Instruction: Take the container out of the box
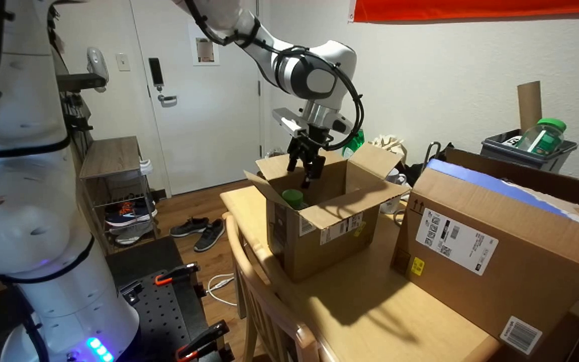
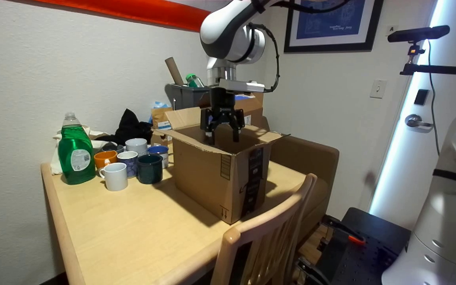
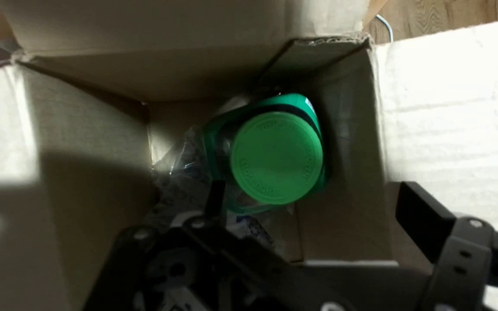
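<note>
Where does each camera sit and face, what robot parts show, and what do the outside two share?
Exterior view: raised near the base, facing over the table, a door beyond; base, arm and gripper show.
Exterior view: raised near the table, facing the box, a framed picture beyond; arm, gripper and part of the base show.
Wrist view: mounted at the arm's end, facing into the box at the container; the open gripper shows.
Both exterior views share table, box, arm, gripper.

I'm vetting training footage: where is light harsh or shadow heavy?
In the wrist view, the brown cardboard box is dim inside, one flap nearly white; in an exterior view, dark shadow on the pale wooden table; in an exterior view, bright strip beside the white door.
</note>
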Motion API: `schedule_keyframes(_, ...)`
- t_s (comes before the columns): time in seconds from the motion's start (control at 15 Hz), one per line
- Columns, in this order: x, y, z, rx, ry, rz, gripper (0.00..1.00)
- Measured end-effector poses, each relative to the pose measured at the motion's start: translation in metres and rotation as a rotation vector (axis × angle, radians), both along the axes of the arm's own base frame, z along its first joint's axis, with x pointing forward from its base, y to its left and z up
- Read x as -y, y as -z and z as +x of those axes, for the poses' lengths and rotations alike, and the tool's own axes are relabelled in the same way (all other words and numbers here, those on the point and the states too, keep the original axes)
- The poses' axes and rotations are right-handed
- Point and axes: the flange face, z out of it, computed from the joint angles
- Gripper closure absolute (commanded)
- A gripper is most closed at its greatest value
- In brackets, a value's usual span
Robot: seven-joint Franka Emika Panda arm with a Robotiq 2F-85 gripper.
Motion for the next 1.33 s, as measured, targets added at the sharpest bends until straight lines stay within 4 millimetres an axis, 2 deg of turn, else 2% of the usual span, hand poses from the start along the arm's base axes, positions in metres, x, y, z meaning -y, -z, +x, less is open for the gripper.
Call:
schedule_keyframes(0.93,0.008,0.006,-0.004,-0.013,0.008,0.006,0.0)
schedule_keyframes(1.13,0.02,0.012,-0.008,-0.025,0.026,0.008,0.0)
schedule_keyframes(1.33,0.04,0.019,-0.014,-0.036,0.036,0.022,0.0)
